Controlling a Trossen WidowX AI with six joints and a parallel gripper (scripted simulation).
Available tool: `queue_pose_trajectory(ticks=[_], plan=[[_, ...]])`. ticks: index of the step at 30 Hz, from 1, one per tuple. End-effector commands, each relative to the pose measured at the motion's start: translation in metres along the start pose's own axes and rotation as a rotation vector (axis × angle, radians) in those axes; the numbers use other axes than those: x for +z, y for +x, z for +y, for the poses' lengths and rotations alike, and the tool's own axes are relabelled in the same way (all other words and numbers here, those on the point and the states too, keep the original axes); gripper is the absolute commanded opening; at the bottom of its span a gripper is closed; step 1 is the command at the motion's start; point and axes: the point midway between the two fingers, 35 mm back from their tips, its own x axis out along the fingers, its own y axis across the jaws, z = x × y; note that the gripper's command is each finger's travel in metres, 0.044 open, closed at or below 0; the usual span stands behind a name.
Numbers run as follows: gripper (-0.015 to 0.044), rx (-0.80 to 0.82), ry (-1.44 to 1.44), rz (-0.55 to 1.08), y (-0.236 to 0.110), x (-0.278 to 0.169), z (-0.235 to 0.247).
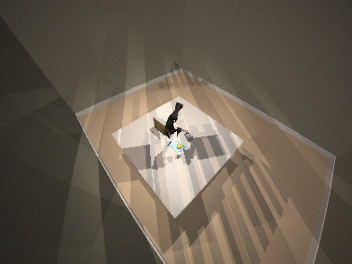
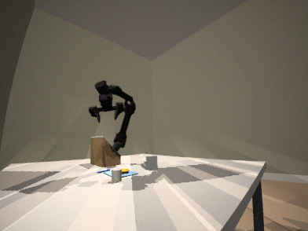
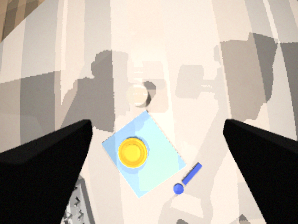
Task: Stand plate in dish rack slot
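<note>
The plate point(image 3: 133, 152) point(image 1: 179, 145) point(image 2: 125, 170) is small, round and yellow, and lies flat on a light blue mat point(image 3: 162, 163) point(image 2: 132, 173) on the table. The dish rack point(image 3: 77, 215) point(image 1: 188, 136) point(image 2: 152, 162) is a small grey piece a little apart from the mat; its rails are too small to make out. My gripper point(image 2: 107, 116) point(image 3: 158, 125) is open and empty. It hangs high above the table and faces down, with the plate roughly below and between its fingers.
A brown wedge-shaped block point(image 2: 104, 152) point(image 1: 159, 127) stands by the arm's base. A grey cup point(image 2: 115, 175) point(image 3: 140, 95) stands beside the mat. A blue stick with a round end point(image 3: 188, 179) point(image 2: 103, 171) lies at the mat's edge. The table edge point(image 2: 251, 185) is far off.
</note>
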Motion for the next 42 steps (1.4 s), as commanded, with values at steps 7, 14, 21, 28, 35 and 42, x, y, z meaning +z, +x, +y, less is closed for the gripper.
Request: queue_pose_trajectory(ticks=[7,14,21,28,35,42], plan=[[0.04,-0.028,-0.257,0.212,0.037,-0.028,0.026],[0.04,-0.024,-0.438,0.363,0.058,-0.051,0.044],[0.04,-0.004,-0.612,0.515,0.074,-0.076,0.061],[0.04,-0.001,-0.629,0.529,0.084,-0.081,0.061],[0.04,0.002,-0.629,0.529,0.168,-0.128,0.05],[0.04,0.004,-0.629,0.53,0.174,-0.138,0.057]])
